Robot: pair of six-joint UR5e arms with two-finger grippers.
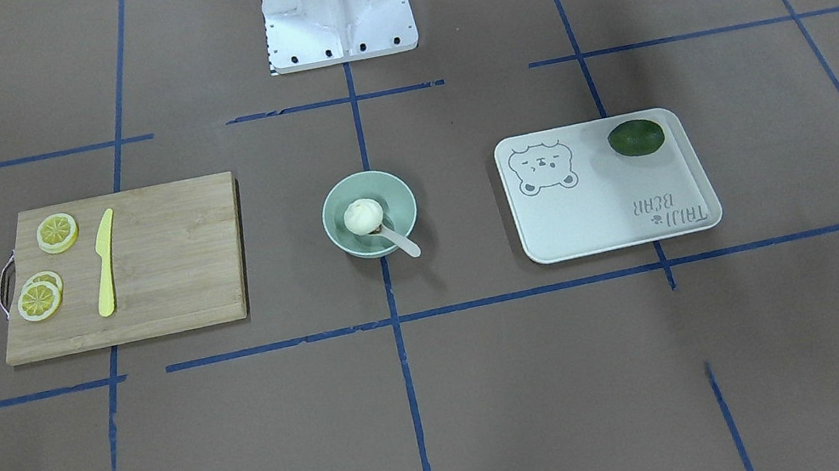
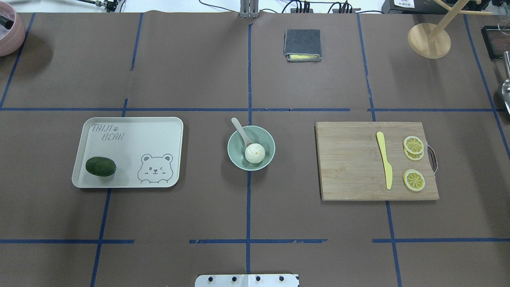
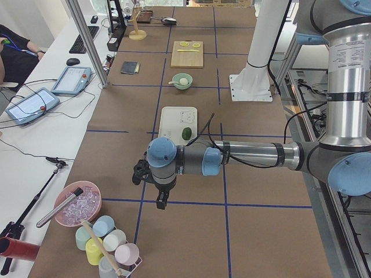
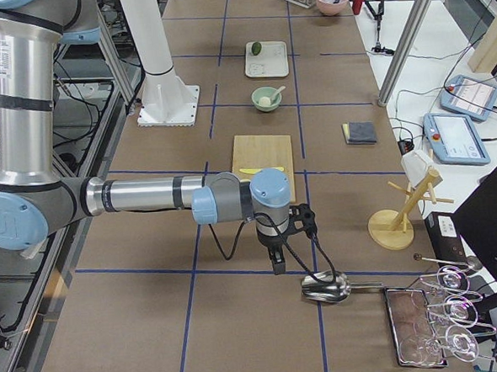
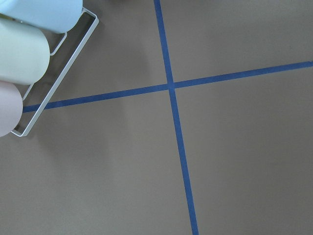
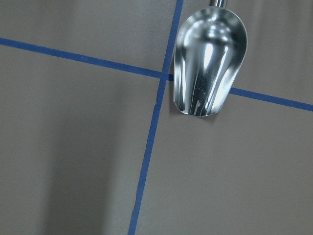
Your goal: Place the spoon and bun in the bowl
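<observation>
The pale mint-green bowl (image 2: pixel 267 143) stands at the table's middle, also in the front view (image 1: pixel 396 201). The white pleated bun (image 2: pixel 255 152) lies inside it (image 1: pixel 363 215). The off-white spoon (image 2: pixel 238 126) rests with its scoop in the bowl beside the bun and its handle over the rim (image 1: pixel 406 246). Both arms are far from the bowl. My left gripper (image 3: pixel 157 202) hangs over the table's left end. My right gripper (image 4: pixel 276 267) hangs over the right end. I cannot tell whether either is open or shut. No fingers show in the wrist views.
A white bear-print tray (image 2: pixel 131 135) holds a dark green fruit (image 2: pixel 101 166). A wooden board (image 2: pixel 350 167) carries a yellow knife (image 2: pixel 385 159) and lemon slices (image 2: pixel 413 180). A folded grey cloth (image 2: pixel 302 43), a metal scoop (image 6: pixel 209 61) and a cup rack (image 5: pixel 29 63) lie further out.
</observation>
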